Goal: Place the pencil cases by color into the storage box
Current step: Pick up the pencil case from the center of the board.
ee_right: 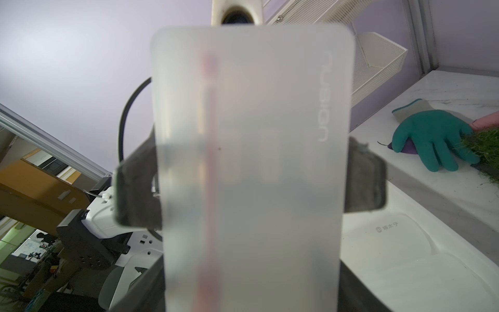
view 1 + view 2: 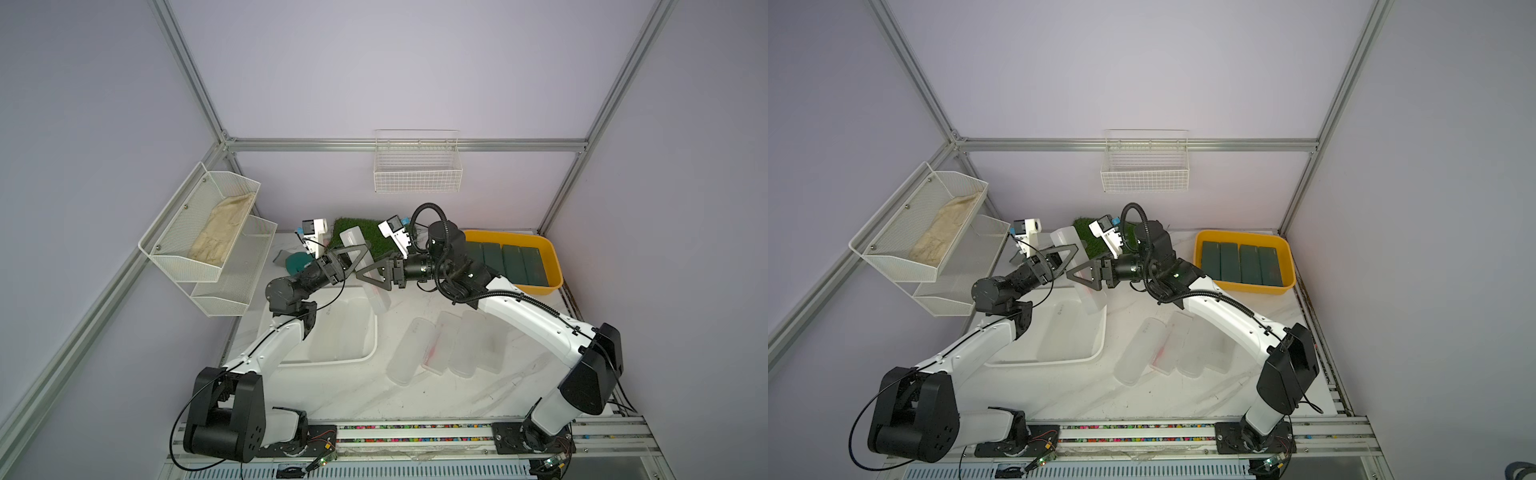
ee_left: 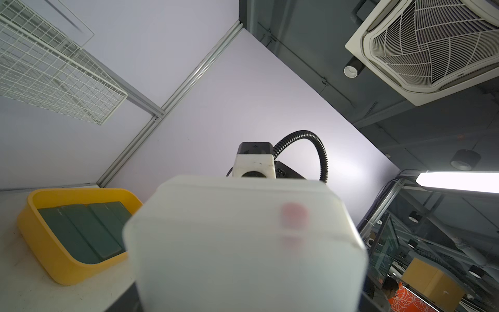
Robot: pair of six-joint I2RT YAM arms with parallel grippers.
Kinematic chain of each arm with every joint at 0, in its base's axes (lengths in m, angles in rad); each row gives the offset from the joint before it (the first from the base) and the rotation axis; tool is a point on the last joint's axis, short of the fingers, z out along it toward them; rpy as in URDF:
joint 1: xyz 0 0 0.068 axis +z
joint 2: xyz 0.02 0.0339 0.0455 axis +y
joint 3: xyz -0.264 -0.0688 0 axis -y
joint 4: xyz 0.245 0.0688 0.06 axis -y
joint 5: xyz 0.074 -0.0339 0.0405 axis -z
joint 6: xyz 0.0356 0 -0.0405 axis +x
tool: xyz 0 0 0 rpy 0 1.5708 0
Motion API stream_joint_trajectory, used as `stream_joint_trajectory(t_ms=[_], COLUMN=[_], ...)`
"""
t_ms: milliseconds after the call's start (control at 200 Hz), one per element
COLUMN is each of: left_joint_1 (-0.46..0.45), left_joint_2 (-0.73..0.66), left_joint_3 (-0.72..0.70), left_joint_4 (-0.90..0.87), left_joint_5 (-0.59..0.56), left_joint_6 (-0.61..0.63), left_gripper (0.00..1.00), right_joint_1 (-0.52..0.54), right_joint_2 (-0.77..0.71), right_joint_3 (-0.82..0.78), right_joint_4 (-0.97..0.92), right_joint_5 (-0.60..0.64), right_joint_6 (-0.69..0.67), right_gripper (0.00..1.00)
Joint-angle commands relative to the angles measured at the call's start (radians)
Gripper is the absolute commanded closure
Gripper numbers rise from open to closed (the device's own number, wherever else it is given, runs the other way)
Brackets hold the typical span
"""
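Readable in right wrist view only: "nusign" embossed along one long edge of the frosted case (image 1: 251, 162), and a logo with "猫太子" on the floor of the white box (image 1: 405, 243), at 9 o'clock on the table (image 2: 415, 399).

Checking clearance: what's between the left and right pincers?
One frosted pencil case, running through left pincer and right pincer; nothing else between them, seen in both top views.

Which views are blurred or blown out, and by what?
Left wrist view: frosted case crowds the lens, blurred; ceiling light strip blown out. Right wrist view: same case soft, yet its lettering reads. Both top views: evenly lit, no glare.
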Motion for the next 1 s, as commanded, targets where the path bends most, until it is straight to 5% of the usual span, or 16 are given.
stream_joint_trajectory(t_ms=[0,120,260,440,655,995], left_joint_1=[0.04,0.057,0.084,0.095,0.108,0.115], left_joint_2=[-0.025,-0.027,-0.055,-0.213,-0.245,-0.114], left_joint_3=[0.031,0.041,0.067,0.179,0.348,0.393], left_joint_4=[0.033,0.012,-0.155,-0.965,-1.654,-1.979], left_joint_5=[-0.026,-0.013,0.036,-0.004,-0.284,-0.776], left_joint_6=[0.008,0.01,0.099,0.671,1.13,1.339], left_gripper=[0.46,0.47,0.48,0.42,0.41,0.4], right_joint_1=[-0.008,-0.018,-0.045,-0.09,-0.103,-0.067], right_joint_2=[-0.02,-0.037,-0.079,-0.155,-0.199,-0.224], right_joint_3=[0.024,0.013,-0.024,-0.078,-0.127,-0.238], right_joint_4=[0.047,0.047,0.04,-0.037,-0.135,-0.191], right_joint_5=[-0.022,0.0,0.031,0.102,0.206,0.421], right_joint_6=[-0.014,-0.018,-0.027,-0.088,-0.169,-0.304], right_gripper=[0.17,0.03,0.03,0.03,0.03,0.03])
